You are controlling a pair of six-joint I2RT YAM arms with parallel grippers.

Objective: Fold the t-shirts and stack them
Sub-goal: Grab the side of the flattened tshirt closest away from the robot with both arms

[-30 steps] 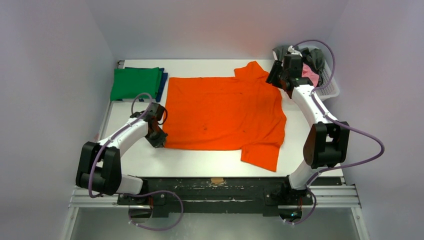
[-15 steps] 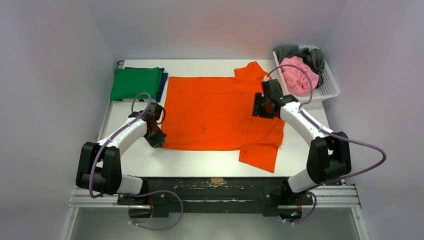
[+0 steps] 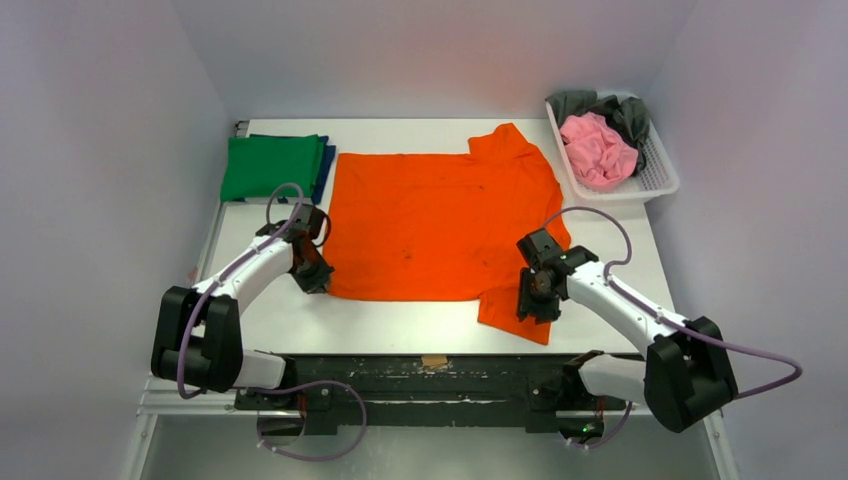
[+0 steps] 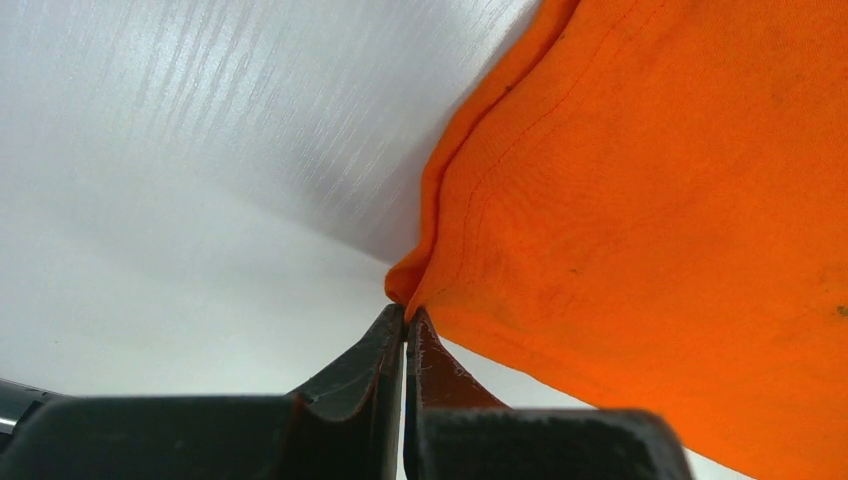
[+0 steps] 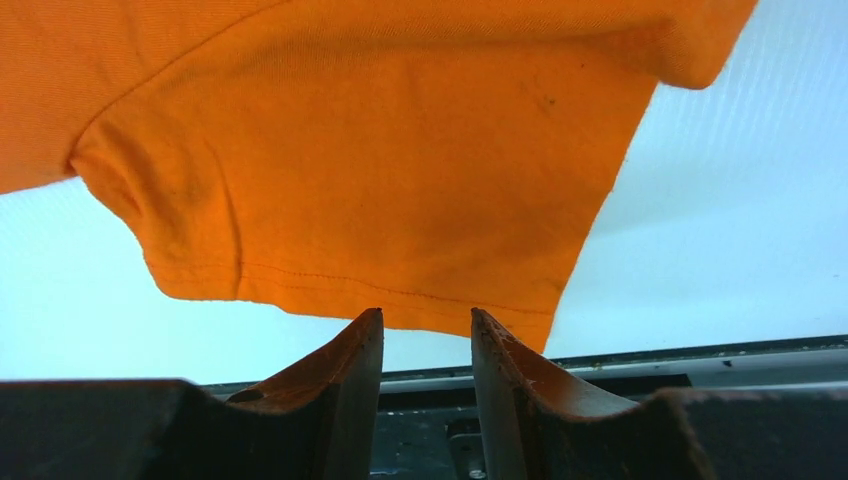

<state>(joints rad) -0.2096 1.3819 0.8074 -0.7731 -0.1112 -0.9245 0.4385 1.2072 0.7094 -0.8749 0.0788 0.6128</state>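
A bright orange t-shirt [image 3: 440, 225] lies spread flat in the middle of the table, one sleeve at the far edge and one at the near right. My left gripper [image 3: 312, 276] is at its near left corner, and in the left wrist view the gripper [image 4: 405, 310] is shut, pinching that corner of the orange cloth [image 4: 650, 200]. My right gripper [image 3: 531, 300] hovers over the near sleeve. In the right wrist view it [image 5: 427, 318] is open and empty, fingertips at the sleeve's hem [image 5: 380, 200]. A folded green shirt [image 3: 272, 165] lies on a dark blue one [image 3: 325, 172] at the far left.
A white mesh basket [image 3: 655, 185] at the far right corner holds a crumpled pink shirt [image 3: 598, 148] and a dark grey one [image 3: 630, 115]. The table's near edge and a black rail [image 5: 600, 375] lie just beyond the sleeve.
My right arm has swung from the basket at the far right down to the shirt's near sleeve. The left gripper has stayed at the near left corner.
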